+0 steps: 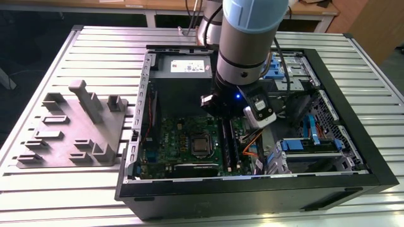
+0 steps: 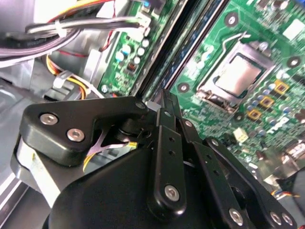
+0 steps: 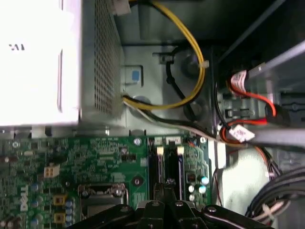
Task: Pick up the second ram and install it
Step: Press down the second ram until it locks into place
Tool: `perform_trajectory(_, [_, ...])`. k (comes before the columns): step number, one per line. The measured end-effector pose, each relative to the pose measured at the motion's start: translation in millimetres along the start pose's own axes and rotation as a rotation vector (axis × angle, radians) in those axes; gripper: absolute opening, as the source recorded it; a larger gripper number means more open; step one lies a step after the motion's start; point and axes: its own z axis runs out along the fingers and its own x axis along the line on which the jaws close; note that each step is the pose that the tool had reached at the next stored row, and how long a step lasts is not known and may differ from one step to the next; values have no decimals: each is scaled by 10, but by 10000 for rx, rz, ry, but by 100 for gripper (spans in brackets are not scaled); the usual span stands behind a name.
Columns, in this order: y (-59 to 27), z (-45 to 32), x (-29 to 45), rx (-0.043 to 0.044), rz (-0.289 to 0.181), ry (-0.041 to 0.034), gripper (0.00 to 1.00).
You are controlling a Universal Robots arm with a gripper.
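The gripper (image 1: 222, 124) is reaching down inside the open computer case (image 1: 379, 161), over the motherboard (image 1: 183, 137), hemmed by the power supply (image 1: 183, 66) and cables (image 3: 190, 57). Its fingers (image 2: 164, 119) are pinching together above the memory slots (image 3: 167, 164). The second ram (image 1: 228, 146), a slim dark stick, is standing on edge in a slot; whether the fingers are gripping it, I cannot tell. A grey moulded tray (image 1: 69, 127) is sitting on the slatted table (image 1: 94, 42), beside the case wall.

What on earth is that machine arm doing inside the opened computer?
A robot arm is reaching down into an open computer case lying on a slatted table. Its gripper sits right over the long memory slots on the green motherboard, beside the processor socket. A grey moulded tray rests on the table at the exterior view's left.
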Motion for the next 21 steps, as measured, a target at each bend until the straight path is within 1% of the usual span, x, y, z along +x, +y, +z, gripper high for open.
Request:
perform_trajectory(6, [-134,-12,-6,23,0,-1,10])
perform_trajectory(14, [-333,-29,-15,53,-2,-3,10])
perform_trajectory(21, [-497,-44,-22,97,-3,-4,10])
